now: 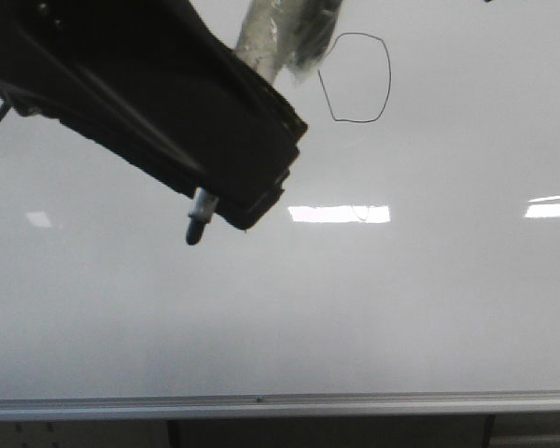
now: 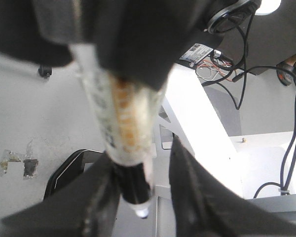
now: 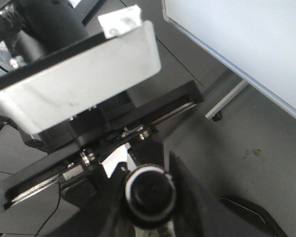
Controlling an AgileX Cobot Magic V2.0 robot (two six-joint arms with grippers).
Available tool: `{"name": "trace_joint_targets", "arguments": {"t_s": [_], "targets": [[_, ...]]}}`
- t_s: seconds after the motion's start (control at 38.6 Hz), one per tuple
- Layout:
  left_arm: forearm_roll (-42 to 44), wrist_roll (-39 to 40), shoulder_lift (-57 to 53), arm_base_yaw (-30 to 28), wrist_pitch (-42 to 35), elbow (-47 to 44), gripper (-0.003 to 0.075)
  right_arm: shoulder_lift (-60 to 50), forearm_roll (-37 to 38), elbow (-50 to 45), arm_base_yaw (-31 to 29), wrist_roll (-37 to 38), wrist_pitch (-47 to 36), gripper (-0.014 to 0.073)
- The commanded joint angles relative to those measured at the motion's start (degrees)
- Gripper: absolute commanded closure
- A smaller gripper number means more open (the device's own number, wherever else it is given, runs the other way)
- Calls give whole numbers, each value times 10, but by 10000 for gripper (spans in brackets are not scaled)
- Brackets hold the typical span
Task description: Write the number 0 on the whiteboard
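Observation:
The number 0 (image 1: pixel 355 77) is a thin black oval outline in the upper middle of the whiteboard (image 1: pixel 373 308). My left gripper (image 1: pixel 226 207) is shut on a tape-wrapped marker (image 1: pixel 197 224). The marker's dark tip points down-left, well below and left of the 0. In the left wrist view the gripper (image 2: pixel 140 197) clamps the marker (image 2: pixel 128 133) between its black fingers. My right gripper (image 3: pixel 150 197) is out of the front view. It is shut on a round black cap with a white ring (image 3: pixel 150 193). The whiteboard's corner (image 3: pixel 237 34) shows in the right wrist view.
The silver frame edge (image 1: pixel 280 404) runs along the bottom of the board. Bright rectangular glare patches (image 1: pixel 340 214) lie on the board's middle and right. The right wrist view shows a metal plate (image 3: pixel 79 84) and the board stand's leg (image 3: pixel 226 101) on a grey floor.

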State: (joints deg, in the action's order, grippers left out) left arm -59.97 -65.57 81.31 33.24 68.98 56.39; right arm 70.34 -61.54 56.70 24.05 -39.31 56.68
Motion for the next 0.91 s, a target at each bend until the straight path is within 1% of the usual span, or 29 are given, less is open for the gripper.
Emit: {"name": "trace_joint_targets", "arguments": {"t_s": [0.0, 0.1, 0.16, 0.21, 0.23, 0.28, 0.34, 0.47, 0.52, 0.57, 0.62, 0.73, 0.8, 0.88], "targets": [[-34, -1, -18, 3, 35, 17, 582, -12, -29, 15, 0, -9, 9, 655], [-34, -1, -18, 3, 35, 17, 650, -12, -29, 15, 0, -9, 10, 655], [-34, -1, -18, 3, 35, 17, 707, -12, -29, 15, 0, -9, 10, 652], [-34, -1, -18, 3, 35, 17, 738, -12, -28, 15, 0, -9, 11, 639], [-34, -1, -18, 3, 35, 17, 739, -12, -28, 15, 0, -9, 12, 627], [-34, -1, -18, 3, 35, 17, 740, -12, -28, 15, 0, -9, 14, 582], [-34, -1, -18, 3, 35, 17, 740, -12, -28, 15, 0, -9, 15, 508], [-25, -1, -18, 3, 25, 17, 740, -13, -29, 19, 0, -21, 15, 283], [-15, -1, -18, 3, 19, 17, 740, -16, -29, 20, 0, -33, 11, 225], [-5, -1, -18, 3, 8, 17, 740, -22, -29, 20, 0, -45, 2, 193], [4, -1, -18, 3, -1, 17, 740, -34, -29, 20, 0, -51, -10, 172], [20, 3, -18, 3, -22, 17, 740, -65, -14, 20, 0, -57, -44, 172], [40, 15, -18, 3, -47, 17, 740, -96, 27, 17, 0, -57, -74, 178], [79, 68, -18, 3, -90, 17, 739, -132, 73, 3, 0, -56, -120, 195]]}}
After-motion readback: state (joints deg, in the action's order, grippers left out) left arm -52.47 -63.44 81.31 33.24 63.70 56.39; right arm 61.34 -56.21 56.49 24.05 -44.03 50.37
